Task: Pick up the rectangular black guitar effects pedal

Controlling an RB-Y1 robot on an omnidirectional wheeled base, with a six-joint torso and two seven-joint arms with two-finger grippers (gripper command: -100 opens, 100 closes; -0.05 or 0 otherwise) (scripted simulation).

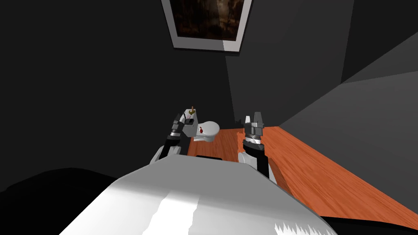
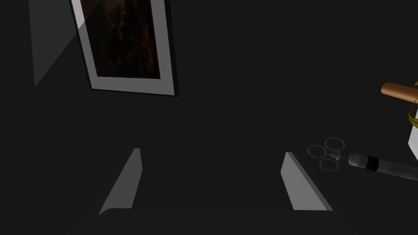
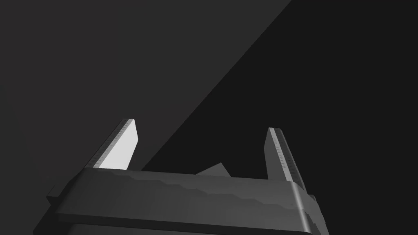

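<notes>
My left gripper point(image 1: 179, 118) is raised beside a white toilet point(image 1: 208, 131), against its tank. A small dark block point(image 1: 190, 120) lies on the tank top; I cannot tell whether it is the pedal. In the left wrist view the left gripper point(image 2: 212, 152) is open with nothing between its fingers point(image 2: 122, 185), facing a dark wall. Off to one side of it lie a grey syringe point(image 2: 381, 165) with ring handles and a brown-handled thing with yellow loops. My right gripper point(image 1: 252, 117) is held up over the floor to the right of the toilet and stands open point(image 3: 201, 125).
Dark walls close in on the left and behind the toilet. A framed dark picture point(image 1: 206, 22) hangs on the wall above it. Orange wooden floor point(image 1: 326, 171) runs away to the right along a grey wall.
</notes>
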